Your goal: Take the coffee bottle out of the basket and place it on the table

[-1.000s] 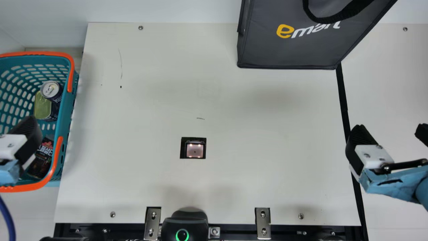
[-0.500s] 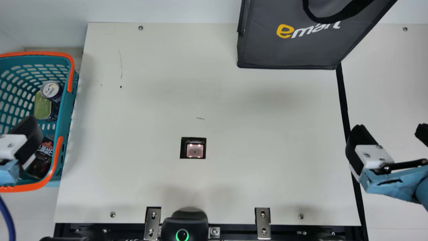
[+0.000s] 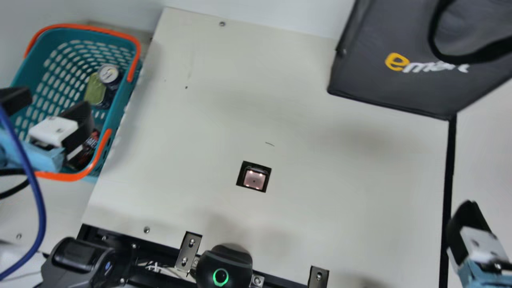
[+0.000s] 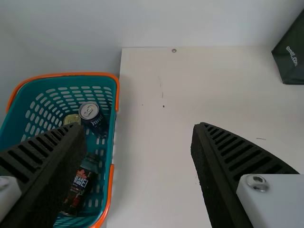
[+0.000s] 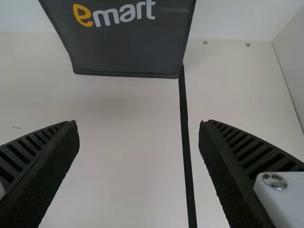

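Main view: my left gripper [image 3: 56, 102] hangs above basket [image 3: 124, 100], arm entering from left edge, fingers spread wide, holding nothing. Coffee bottle [image 3: 89, 146] lies inside basket, at end nearer me, apart from upright can [image 3: 109, 74]. My right gripper [image 3: 468, 224] hangs by black strip [image 3: 449, 160] on tabletop [image 3: 320, 180], also wide open, empty in right wrist view.

Basket [image 3: 52, 42]: teal plastic, perforated, smooth. Basket handles [image 3: 101, 150]: orange plastic, smooth. Coffee bottle [image 4: 78, 190]: dark, smooth, somewhat glossy. Can [image 4: 89, 111]: metal, shiny lid. Bag [image 3: 376, 80]: grey, matt, fabric-like. Desk [image 3: 240, 100]: cream, smooth, mostly matt. Brackets [image 3: 189, 249]: bare metal. Left hand [image 3: 56, 100], right hand [image 3: 472, 228]: matt black ribbed fingers, grainy sides; smooth white mounts, metal screws.
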Motion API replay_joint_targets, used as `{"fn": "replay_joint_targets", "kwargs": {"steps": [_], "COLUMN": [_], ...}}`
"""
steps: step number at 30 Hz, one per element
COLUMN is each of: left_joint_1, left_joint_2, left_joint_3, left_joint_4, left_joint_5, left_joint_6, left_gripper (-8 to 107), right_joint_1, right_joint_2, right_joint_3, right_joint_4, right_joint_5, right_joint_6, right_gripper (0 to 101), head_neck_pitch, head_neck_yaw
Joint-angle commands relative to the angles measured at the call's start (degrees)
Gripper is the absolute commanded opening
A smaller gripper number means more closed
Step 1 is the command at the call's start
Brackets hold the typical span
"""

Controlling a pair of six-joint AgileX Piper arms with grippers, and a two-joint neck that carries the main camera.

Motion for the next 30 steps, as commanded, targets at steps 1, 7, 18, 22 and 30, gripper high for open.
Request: {"fn": "replay_joint_targets", "kwargs": {"steps": [1, 7, 18, 22, 30], "left_joint_1": [0.00, 0.00, 1.06, 2.60, 6.55], "left_joint_2": [0.00, 0.00, 1.58, 2.90, 5.34], "left_joint_3": [0.00, 0.00, -0.14, -0.80, -1.80], "left_joint_4": [0.00, 0.00, 1.81, 3.33, 5.53], "left_joint_5": [0.00, 0.00, 0.37, -0.19, -1.92], "left_joint_6": [0.00, 0.00, -1.52, -2.64, -4.73], "left_gripper": [90, 90, 90, 90, 90], "right_joint_1": [0.00, 0.00, 0.00, 0.00, 0.00], "right_joint_2": [0.00, 0.00, 0.00, 0.00, 0.00], "right_joint_3": [0.00, 0.00, 0.00, 0.00, 0.00], "right_joint_4": [0.00, 0.00, 0.00, 0.00, 0.00], "right_joint_5": [0.00, 0.00, 0.00, 0.00, 0.00], "right_joint_6": [0.00, 0.00, 0.00, 0.00, 0.00], "right_gripper": [91, 91, 91, 91, 91], "head_neck_pitch": [-1.48, -1.48, -1.48, -1.48, -1.48], "head_neck_yaw": [2.86, 2.86, 2.86, 2.86, 2.86]}}
